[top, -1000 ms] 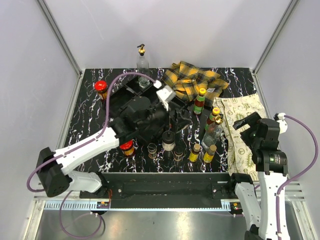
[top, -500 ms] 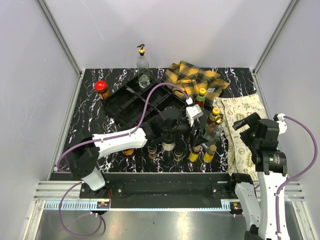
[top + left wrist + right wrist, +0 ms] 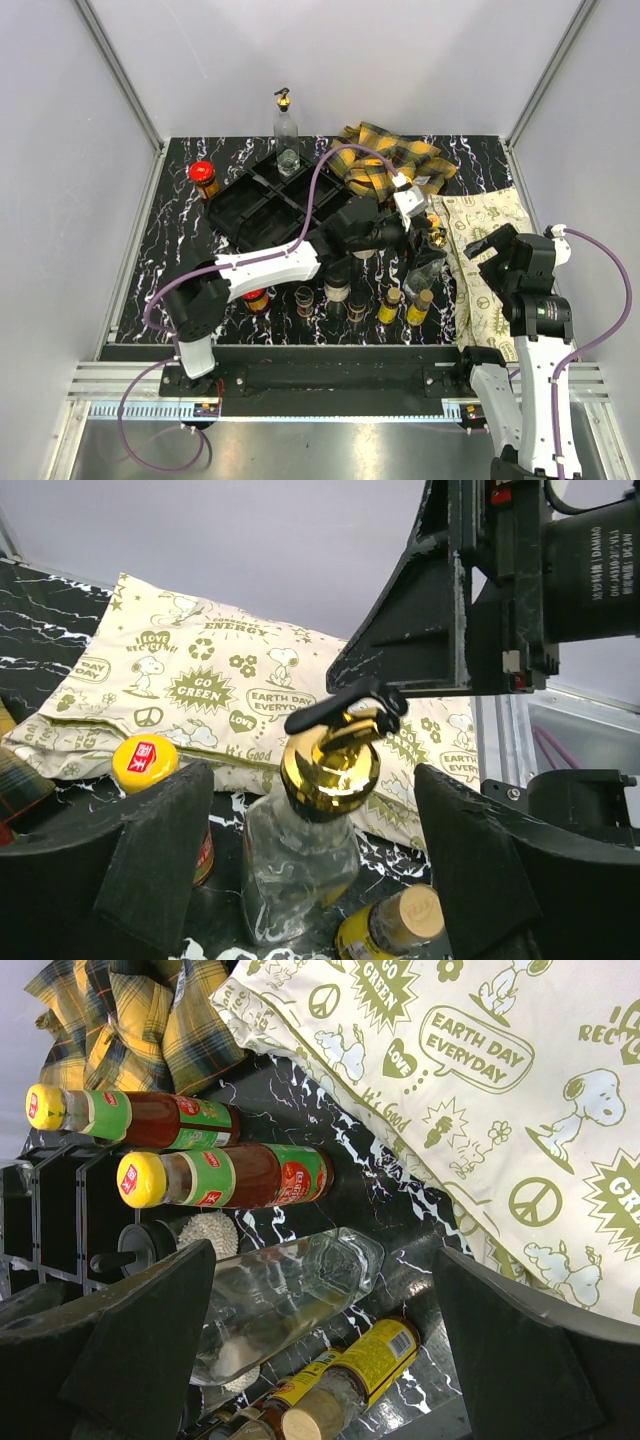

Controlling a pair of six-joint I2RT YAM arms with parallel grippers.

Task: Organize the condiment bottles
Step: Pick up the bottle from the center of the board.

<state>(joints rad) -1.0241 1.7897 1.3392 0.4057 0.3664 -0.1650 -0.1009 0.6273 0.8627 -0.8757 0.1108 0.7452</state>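
Observation:
A clear gold-spouted glass bottle [image 3: 427, 266] stands in the right-hand cluster. In the left wrist view this bottle [image 3: 300, 870] sits between the fingers of my left gripper [image 3: 312, 810], which is open and apart from the glass on both sides. My left gripper [image 3: 418, 240] reaches across from the left. My right gripper [image 3: 487, 246] is open and empty over the printed cloth, facing the same bottle [image 3: 290, 1300]. Yellow-capped sauce bottles [image 3: 220, 1175] and cork-topped yellow-label bottles [image 3: 350, 1380] stand beside it. Red-lidded jars [image 3: 203, 175] [image 3: 256, 297] stand at left.
A black divided tray [image 3: 262, 205] holds another gold-spouted glass bottle [image 3: 285, 118] at its back corner. A yellow plaid cloth [image 3: 385, 155] lies at the back, a cartoon-print cloth [image 3: 485, 290] at right. Small shakers [image 3: 336, 290] stand near the front edge.
My left arm has swung right from over the black tray to the right-hand bottle cluster, with its open fingers now on either side of the clear gold-spouted bottle. The right arm barely moved.

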